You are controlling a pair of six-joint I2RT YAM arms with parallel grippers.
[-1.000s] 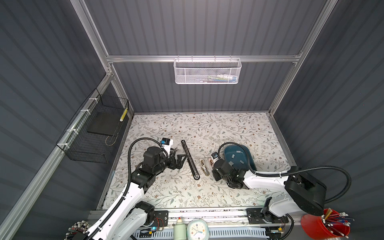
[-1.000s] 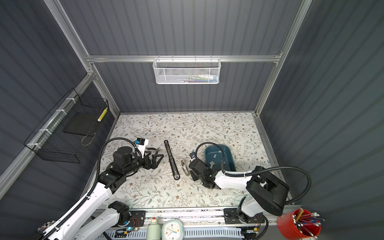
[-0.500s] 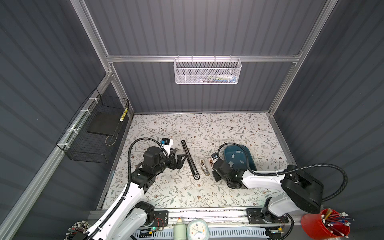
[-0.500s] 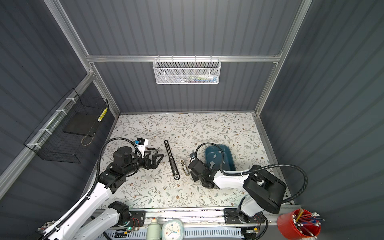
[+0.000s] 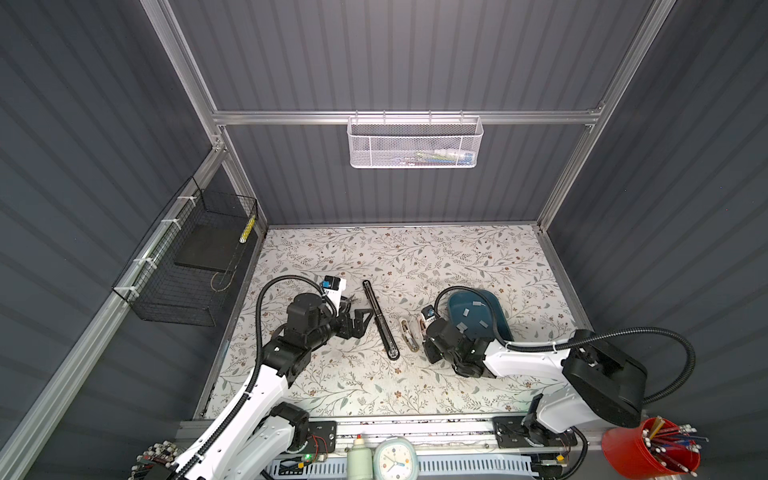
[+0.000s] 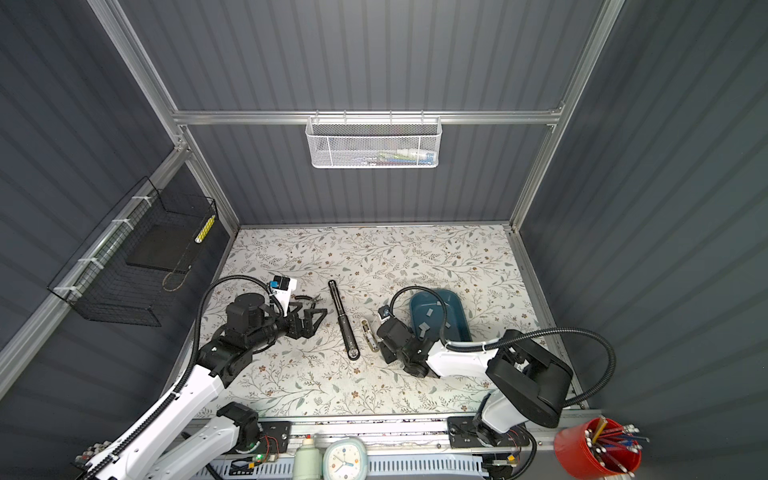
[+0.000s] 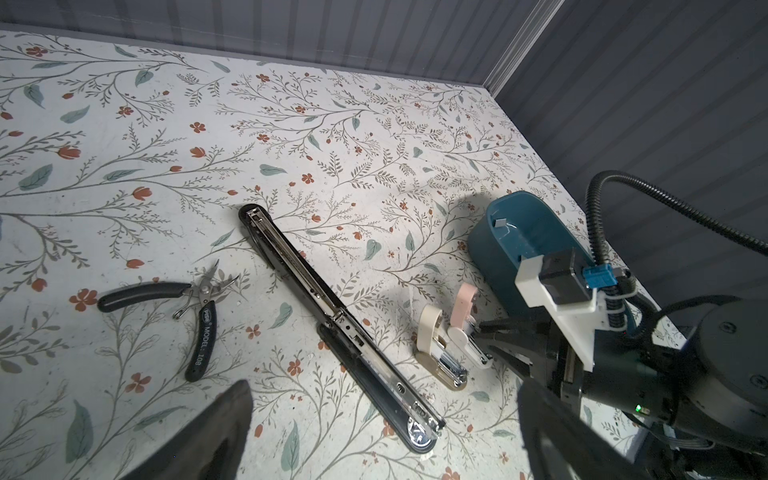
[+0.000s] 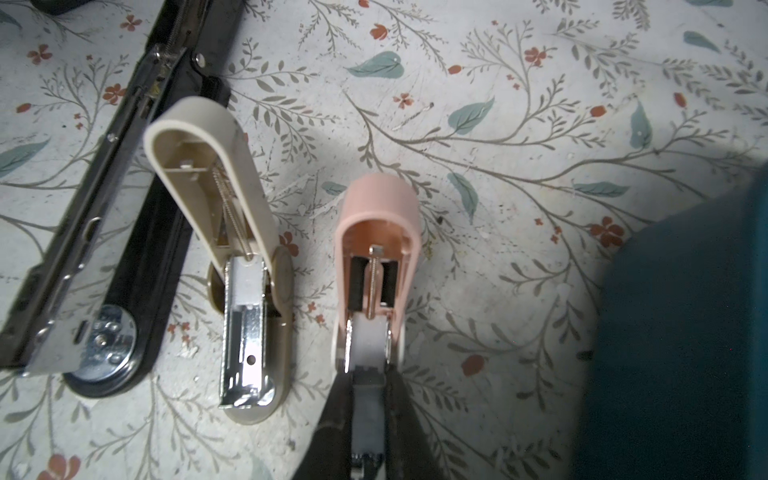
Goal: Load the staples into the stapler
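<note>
White links point(image 5: 257, 399), black joints point(image 5: 305, 309), ribbed cables point(image 7: 593, 220); left end effector point(image 7: 384, 384) seemingly black.

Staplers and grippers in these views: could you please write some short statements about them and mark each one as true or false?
1. The pink stapler is open, with its lid raised. True.
2. The right gripper is wide open and empty. False: it is shut on a grey staple strip at the pink stapler.
3. The teal tray holds loose staples. True.
4. The pliers lie in the teal tray. False: they lie on the table, beside the long black stapler.
5. The left gripper grips the long black stapler. False: it is open and holds nothing.
</note>
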